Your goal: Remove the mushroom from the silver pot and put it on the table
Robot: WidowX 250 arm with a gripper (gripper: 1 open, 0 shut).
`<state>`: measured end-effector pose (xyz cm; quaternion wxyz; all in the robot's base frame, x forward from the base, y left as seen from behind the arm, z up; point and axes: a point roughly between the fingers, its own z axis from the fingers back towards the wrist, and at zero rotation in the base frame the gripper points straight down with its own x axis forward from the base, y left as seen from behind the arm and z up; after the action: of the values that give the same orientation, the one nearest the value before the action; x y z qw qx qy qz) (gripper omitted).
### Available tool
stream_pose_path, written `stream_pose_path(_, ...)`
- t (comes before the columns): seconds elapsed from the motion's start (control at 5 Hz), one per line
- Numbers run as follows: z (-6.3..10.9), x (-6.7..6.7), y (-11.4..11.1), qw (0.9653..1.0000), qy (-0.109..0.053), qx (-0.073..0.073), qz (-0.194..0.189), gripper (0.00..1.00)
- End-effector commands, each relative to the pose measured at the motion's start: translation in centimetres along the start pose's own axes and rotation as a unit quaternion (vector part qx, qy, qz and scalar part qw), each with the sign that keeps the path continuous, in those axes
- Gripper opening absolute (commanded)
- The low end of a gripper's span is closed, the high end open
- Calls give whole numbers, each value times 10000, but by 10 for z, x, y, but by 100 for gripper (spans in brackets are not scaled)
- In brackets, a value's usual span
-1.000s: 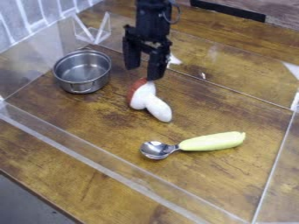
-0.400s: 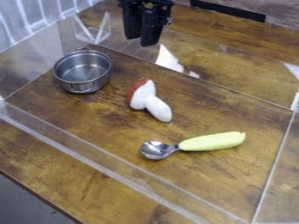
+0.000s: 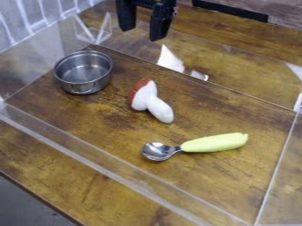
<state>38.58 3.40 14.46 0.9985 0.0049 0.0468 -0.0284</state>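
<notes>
Hand [image 3: 143,33] at top centre, fingers down, spread wide, holding nothing, above worktop [image 3: 101,163]; mushroom [image 3: 151,101] mid-frame. Arm [image 3: 147,4] cut off by top edge.

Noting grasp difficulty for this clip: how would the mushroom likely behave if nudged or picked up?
The mushroom would probably roll in a curve rather than straight, since it lies on its side with a rounded stem and a wider cap. Its smooth, plump white stem suggests it keeps its shape, though it might slip if pinched near the rounded end.
</notes>
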Motion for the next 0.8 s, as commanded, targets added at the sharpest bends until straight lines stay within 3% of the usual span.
stream_pose_path(0.0,32,-15,-8,9987,-509,-18,-39,100)
stream_pose_path(0.2,27,-24,-10,9989,-461,-97,4,100)
stream_pose_path(0.6,17,-36,0,9984,-540,-111,-149,100)
